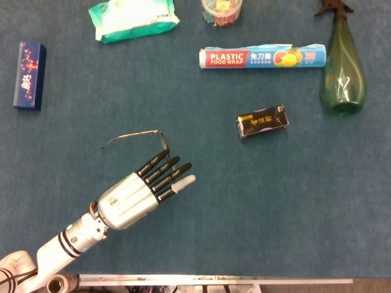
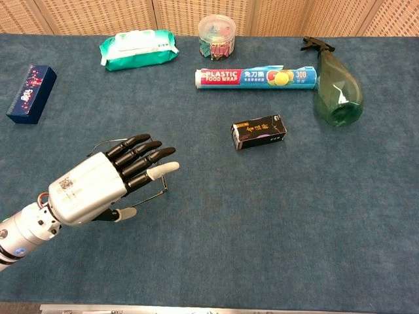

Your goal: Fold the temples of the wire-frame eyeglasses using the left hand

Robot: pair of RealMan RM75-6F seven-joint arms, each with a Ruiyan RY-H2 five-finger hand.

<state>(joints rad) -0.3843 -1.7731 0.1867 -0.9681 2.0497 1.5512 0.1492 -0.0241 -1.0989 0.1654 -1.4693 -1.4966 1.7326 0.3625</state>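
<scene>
One temple of the wire-frame eyeglasses (image 1: pixel 135 138), lying left of centre in the head view, juts out unfolded, so folding seems barely begun, while the left hand (image 1: pixel 137 192) hovers just below them, fingers spread and extended, holding nothing.

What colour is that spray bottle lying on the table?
The spray bottle is see-through green with a dark nozzle, clearest in the chest view.

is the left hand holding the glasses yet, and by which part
No. The left hand holds nothing; its fingers are spread flat beside the eyeglasses on the table.
</scene>
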